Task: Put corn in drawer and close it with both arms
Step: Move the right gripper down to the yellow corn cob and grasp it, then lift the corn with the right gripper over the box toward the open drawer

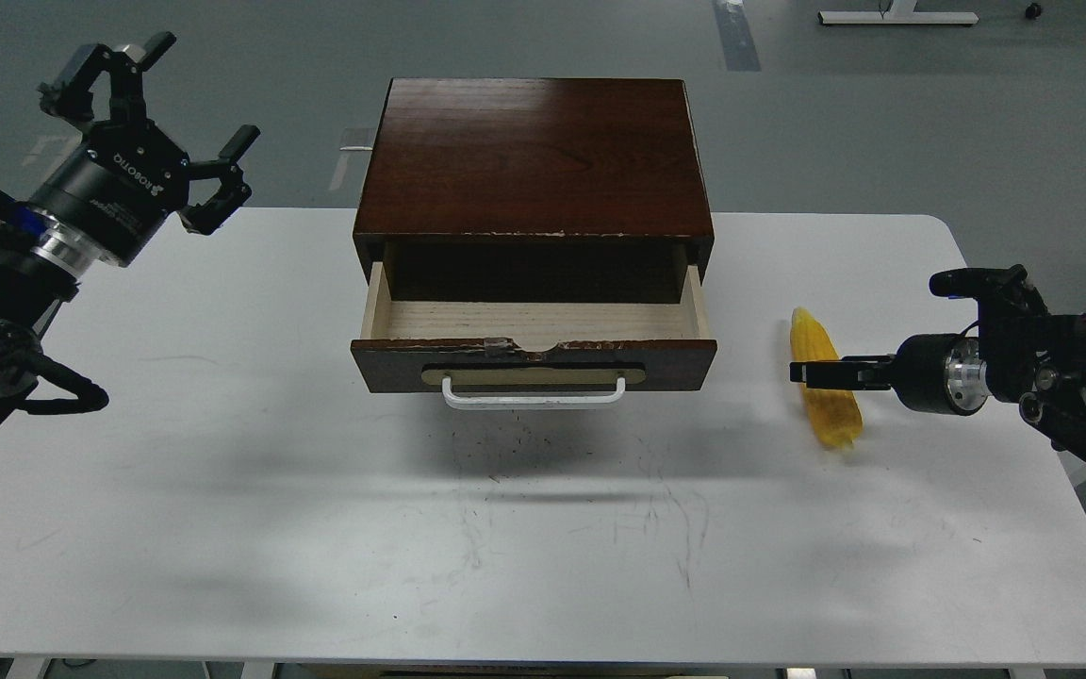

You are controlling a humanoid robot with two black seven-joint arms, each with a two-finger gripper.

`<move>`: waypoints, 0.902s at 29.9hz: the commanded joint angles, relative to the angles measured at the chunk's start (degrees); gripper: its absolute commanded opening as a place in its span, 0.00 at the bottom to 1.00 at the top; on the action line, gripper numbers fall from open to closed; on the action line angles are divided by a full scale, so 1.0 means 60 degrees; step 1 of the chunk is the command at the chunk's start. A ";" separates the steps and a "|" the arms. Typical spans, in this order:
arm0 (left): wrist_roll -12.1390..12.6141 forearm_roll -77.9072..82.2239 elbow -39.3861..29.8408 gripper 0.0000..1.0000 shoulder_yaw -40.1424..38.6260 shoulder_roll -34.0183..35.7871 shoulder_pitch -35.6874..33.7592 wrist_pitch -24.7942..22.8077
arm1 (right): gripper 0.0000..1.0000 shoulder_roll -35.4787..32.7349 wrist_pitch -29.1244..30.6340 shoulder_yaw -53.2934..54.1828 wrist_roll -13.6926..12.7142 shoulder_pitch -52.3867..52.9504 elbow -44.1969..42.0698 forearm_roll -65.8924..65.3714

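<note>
The drawer point(392, 366) stands pulled open at the table's middle, its pale wood interior empty and its white bar handle point(534, 394) facing me. The yellow corn point(833, 415) lies on the table to the drawer's right, pointed end away from me. My right gripper point(821, 372) reaches in from the right at the corn's middle, and its dark fingers cross the cob. They are seen edge-on, so I cannot tell them apart. My left gripper point(204, 90) is open and empty, raised above the table's far left corner, well away from the drawer.
The dark brown cabinet point(534, 156) that holds the drawer sits at the back middle of the white table point(222, 471). The table's right edge runs close behind the right arm. Grey floor lies beyond.
</note>
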 commanded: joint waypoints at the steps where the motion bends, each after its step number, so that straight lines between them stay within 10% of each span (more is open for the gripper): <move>1: 0.0001 0.0000 0.0003 1.00 0.0001 0.0013 -0.0001 0.0000 | 0.90 0.0068 0.0016 -0.0013 -0.0002 -0.0110 -0.0014 0.0001; 17: 0.0001 0.0000 0.0003 1.00 0.0001 0.0057 -0.0001 0.0000 | 0.13 0.0025 0.0031 -0.0233 -0.0002 -0.0126 -0.0029 0.0015; 27: 0.0001 0.0000 0.0003 1.00 -0.0131 0.0116 -0.0015 0.0000 | 0.13 -0.0986 -0.0013 -0.0116 -0.0002 0.2727 0.0835 0.0045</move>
